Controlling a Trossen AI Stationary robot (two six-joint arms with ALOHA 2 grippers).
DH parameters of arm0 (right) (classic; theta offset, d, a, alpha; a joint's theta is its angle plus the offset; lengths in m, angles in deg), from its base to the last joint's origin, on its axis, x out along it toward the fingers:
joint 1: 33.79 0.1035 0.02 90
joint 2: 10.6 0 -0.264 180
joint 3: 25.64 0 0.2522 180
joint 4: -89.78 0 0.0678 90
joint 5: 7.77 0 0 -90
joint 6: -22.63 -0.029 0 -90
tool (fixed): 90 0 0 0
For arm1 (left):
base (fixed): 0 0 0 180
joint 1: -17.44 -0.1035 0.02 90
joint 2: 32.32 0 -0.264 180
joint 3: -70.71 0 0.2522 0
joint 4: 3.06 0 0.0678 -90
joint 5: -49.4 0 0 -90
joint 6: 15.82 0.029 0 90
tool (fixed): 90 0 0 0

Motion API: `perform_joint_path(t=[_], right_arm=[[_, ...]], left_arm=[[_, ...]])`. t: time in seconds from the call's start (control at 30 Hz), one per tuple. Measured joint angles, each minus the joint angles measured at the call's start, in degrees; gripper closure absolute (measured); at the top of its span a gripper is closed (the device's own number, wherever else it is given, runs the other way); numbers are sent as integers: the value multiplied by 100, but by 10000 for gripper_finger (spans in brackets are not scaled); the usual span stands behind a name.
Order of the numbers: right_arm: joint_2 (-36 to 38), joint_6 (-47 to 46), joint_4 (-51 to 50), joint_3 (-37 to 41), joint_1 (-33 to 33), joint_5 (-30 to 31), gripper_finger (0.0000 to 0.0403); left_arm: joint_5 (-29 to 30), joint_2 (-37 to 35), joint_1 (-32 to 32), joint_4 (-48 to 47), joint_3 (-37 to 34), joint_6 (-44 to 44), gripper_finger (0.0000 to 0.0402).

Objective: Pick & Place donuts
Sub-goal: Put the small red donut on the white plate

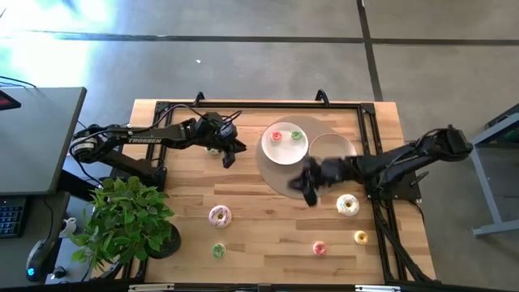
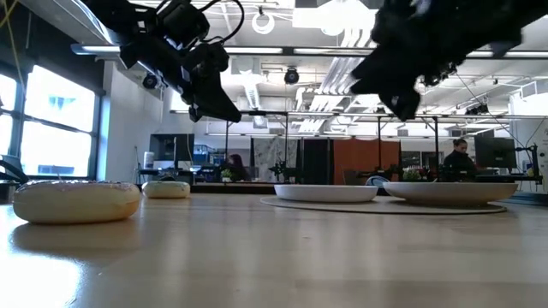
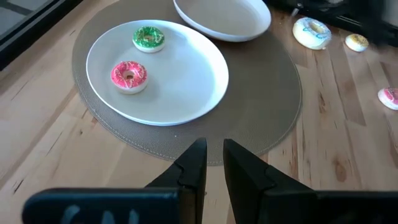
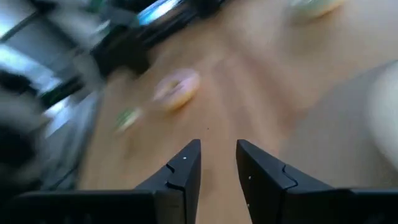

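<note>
A white plate [image 1: 284, 144] on a round brown mat [image 3: 273, 118] carries a red-iced donut [image 3: 129, 76] and a green-iced donut [image 3: 148, 38]. A second white plate [image 1: 332, 148] sits beside it. On the bare wood lie a large white donut [image 1: 348, 204], a small yellow one [image 1: 361, 237], a small pink one [image 1: 319, 247], a large pink one [image 1: 220, 216] and a small green one [image 1: 219, 251]. My left gripper [image 1: 231, 154] hovers left of the plates, fingers slightly apart, holding nothing. My right gripper [image 1: 306, 191] hangs over the mat's near edge, fingers slightly apart and holding nothing.
A potted green plant [image 1: 126, 223] stands at the table's near left corner. A black frame [image 1: 259, 105] runs along the far and right edges. The room behind shows desks and a person [image 2: 460, 154] far off. Bare wood lies between the near donuts.
</note>
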Motion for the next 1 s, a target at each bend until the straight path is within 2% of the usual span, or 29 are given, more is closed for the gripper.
perform_joint_path(t=[0.1,0.23,0.33,0.43,0.53,0.6,0.7,0.83,1.0], right_arm=[[-117,-64,4,0,718,-33,304],[-237,388,-74,0,1448,4,304],[-324,564,-299,1,1854,331,304],[-421,127,-416,7,2148,788,304],[-532,-381,-641,7,2362,940,304],[-631,-416,-793,7,2509,878,304],[-806,145,-782,7,2728,765,304],[-1036,893,-740,7,2940,19,304],[-1343,765,-744,7,3077,16,304]], left_arm=[[0,0,0,-1,0,-4,349],[-2,0,0,0,0,-4,349],[-4,0,0,0,0,-28,349],[-4,0,0,-2,0,-31,349],[0,0,0,0,0,-33,349],[0,0,0,2,0,-41,349],[2,0,0,8,0,-95,349],[5,0,0,29,0,-177,349],[80,0,0,37,0,-306,349]])
